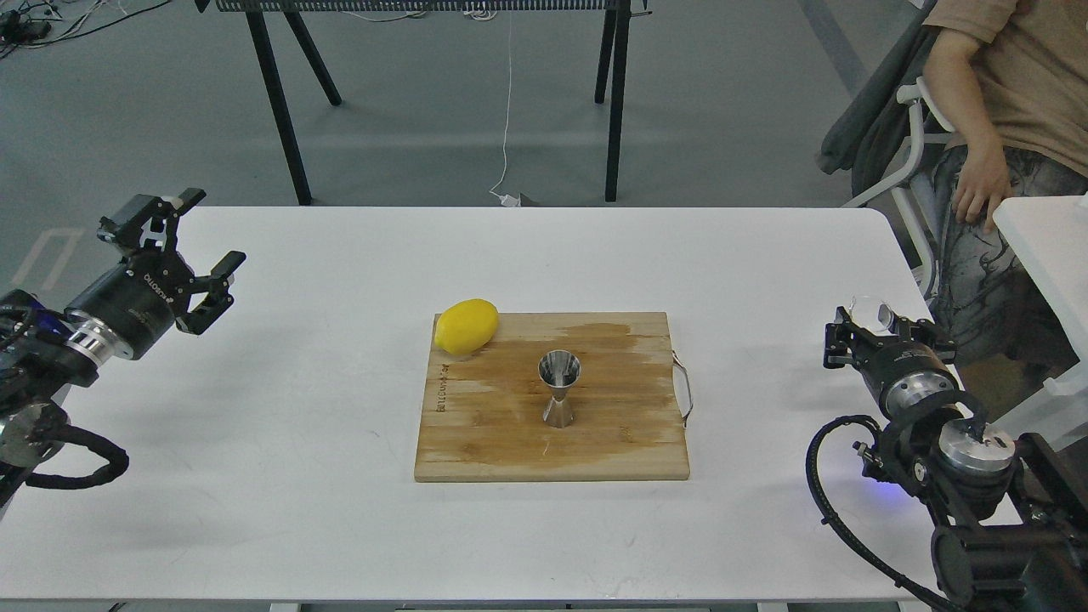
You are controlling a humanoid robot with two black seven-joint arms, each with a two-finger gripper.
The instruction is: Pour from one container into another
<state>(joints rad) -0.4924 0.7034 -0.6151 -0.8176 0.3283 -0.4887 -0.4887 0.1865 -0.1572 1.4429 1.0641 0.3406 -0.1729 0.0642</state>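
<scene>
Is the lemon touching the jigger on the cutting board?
Apart. The head view shows the lemon at the cutting board's far-left corner, with bare wood plainly visible between it and the jigger standing mid-board.

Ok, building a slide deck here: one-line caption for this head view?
Right hand holds a clear glass cup at the table's edge; steel jigger and lemon wait on the cutting board; left hand open.

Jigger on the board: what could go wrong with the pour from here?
The jigger is narrow-waisted with a small mouth, so a stream from the glass cup in the right tool could miss and wet the cutting board further. A nudge might topple it. The lemon at the board's corner could roll.
</scene>
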